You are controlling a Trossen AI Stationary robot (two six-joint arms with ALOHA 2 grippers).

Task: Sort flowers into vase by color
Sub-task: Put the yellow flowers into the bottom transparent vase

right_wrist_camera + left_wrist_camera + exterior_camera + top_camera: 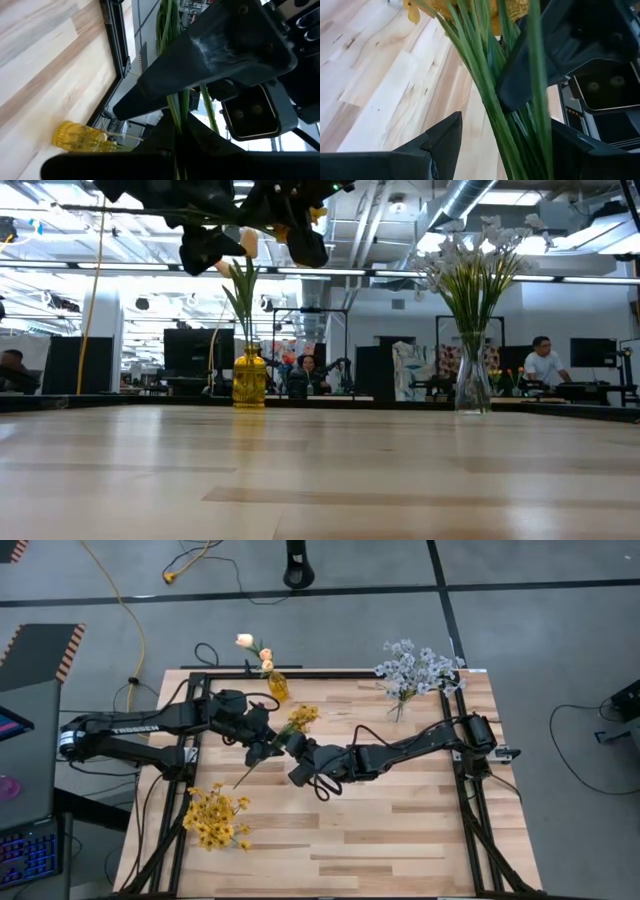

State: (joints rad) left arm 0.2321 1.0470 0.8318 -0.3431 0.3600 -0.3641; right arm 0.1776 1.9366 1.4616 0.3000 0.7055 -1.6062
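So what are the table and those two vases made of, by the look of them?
The table looks like pale wood in glued strips with a slightly glossy finish. The yellow vase seems to be tinted glass or clear plastic; light passes through it. The clear vase looks like glass, since the stems show through.

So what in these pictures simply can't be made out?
- Right hand: its hold on the yellow sprig is masked by the left hand in the right wrist view.
- Sprig blossoms: cut off by the left wrist picture's edge.
- Both hands: mostly cropped by the low view's top edge.

Robotics lab: exposed ceiling ducts, monitors, seated person, floor cables.
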